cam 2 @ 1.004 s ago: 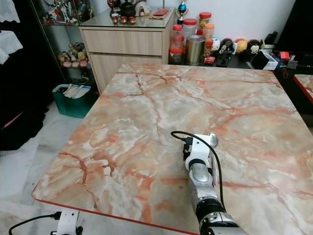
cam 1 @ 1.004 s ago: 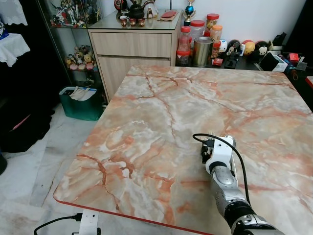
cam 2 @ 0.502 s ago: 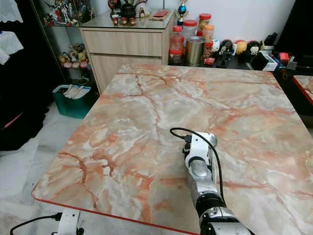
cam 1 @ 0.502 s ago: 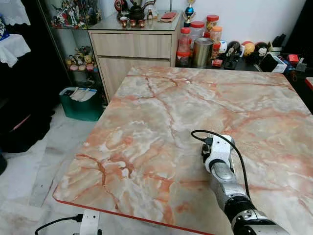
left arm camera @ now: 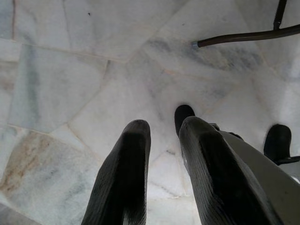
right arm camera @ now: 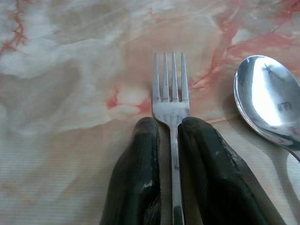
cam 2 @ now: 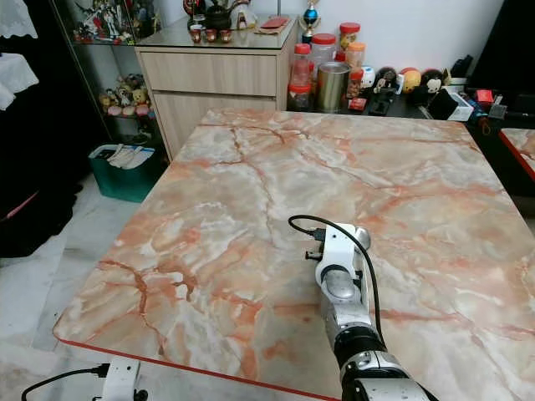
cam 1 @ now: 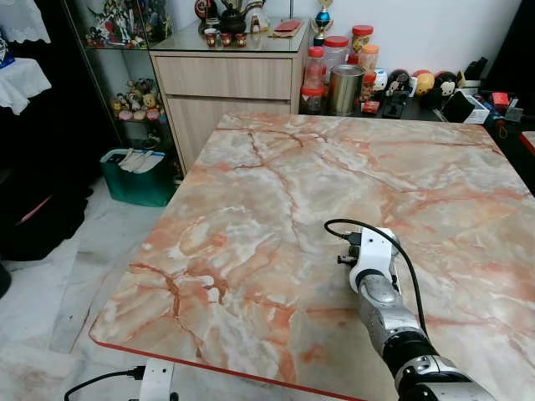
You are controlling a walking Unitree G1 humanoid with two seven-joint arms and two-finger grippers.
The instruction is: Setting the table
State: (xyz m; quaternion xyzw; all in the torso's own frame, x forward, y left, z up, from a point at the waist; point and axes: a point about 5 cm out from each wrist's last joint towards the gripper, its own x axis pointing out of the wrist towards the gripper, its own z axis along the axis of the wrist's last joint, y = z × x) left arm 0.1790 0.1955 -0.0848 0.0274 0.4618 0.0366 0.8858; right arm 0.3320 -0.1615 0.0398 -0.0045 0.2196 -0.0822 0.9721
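No legible text, label, brand or no. was found. Labels on the red-lidded plastic jars (cam 1: 316,68) and the cylindrical metal tin (cam 1: 344,88) behind the pink-veined marble table (cam 1: 251,217) were too small/blurred to be read.

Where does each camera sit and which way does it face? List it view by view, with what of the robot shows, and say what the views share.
Left eye view and right eye view: on the head, looking forward and down at the marble table; the right arm reaches over it.
Left wrist view: on the left wrist, looking down at the floor along the left gripper.
Right wrist view: on the right wrist, looking along the right gripper, open around a fork beside a spoon.
Shared: the eye views and the right wrist view show the table and the spoon.
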